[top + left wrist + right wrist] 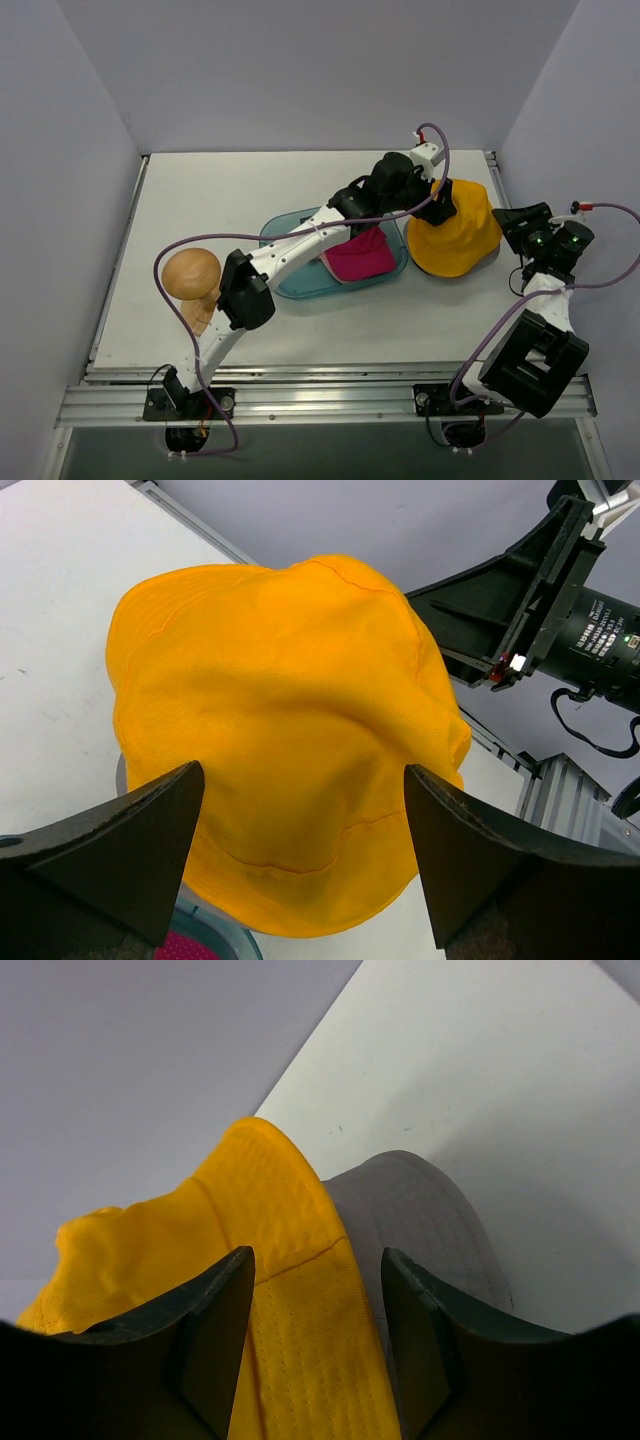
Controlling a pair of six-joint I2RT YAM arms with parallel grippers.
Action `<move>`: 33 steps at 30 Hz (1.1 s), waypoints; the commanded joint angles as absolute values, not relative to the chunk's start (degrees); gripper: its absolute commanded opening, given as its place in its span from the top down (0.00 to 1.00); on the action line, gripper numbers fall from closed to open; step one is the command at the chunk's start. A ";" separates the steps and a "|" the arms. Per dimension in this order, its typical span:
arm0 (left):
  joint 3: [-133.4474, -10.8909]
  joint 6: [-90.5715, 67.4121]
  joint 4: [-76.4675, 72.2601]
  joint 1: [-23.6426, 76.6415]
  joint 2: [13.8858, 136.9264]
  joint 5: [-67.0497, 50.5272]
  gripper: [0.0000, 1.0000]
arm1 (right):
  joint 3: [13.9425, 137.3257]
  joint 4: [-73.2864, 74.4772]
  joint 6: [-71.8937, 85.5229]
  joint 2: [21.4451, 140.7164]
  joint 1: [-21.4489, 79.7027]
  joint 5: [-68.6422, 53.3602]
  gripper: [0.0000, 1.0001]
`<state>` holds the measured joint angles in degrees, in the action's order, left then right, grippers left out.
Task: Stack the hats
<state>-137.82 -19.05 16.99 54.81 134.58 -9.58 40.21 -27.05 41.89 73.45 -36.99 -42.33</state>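
Table (200, 200): white, walled in on three sides by pale panels.
Left arm (290, 250): stretched from the near left corner across the tray towards the far right.
Right arm (535, 350): folded up at the near right, wrist turned towards the stack.
Teal tray (290, 285): mid-table, partly under the left arm.
Yellow-orange hat (460, 235): right of the tray, crown up, draped over the grey hat (420, 1210); only a strip of grey brim visible beneath it.
Magenta hat (360, 258): lying in the tray, at its right end, rumpled.
Wooden stand (190, 275): near the left edge, round top up, well apart from the hats.
Left gripper (302, 772): released, jaws spread wide, poised over the yellow-orange crown; contact with the cloth impossible to tell.
Right gripper (317, 1255): closing, jaws half open, just beside the stack's right edge, with yellow-orange and grey brims seen between the fingers.
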 commanded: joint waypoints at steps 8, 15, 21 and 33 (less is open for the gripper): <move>-137.82 -18.81 15.56 55.11 133.51 -7.21 0.10 | 39.29 -30.23 41.40 72.60 -36.47 -41.57 0.62; -137.02 -18.81 15.56 55.11 133.51 -6.77 0.10 | 37.88 -32.08 41.57 73.56 -36.47 -41.40 0.85; -136.41 -18.81 15.29 55.11 133.16 -6.51 0.10 | 37.00 -32.00 40.96 73.83 -36.82 -40.52 1.00; -135.27 -18.55 15.21 55.20 132.63 -6.06 0.10 | 36.12 -28.04 38.24 73.92 -36.83 -33.32 1.00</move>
<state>-135.68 -19.03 16.91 54.83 134.58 -6.66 36.10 -28.86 40.34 73.84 -36.69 -37.01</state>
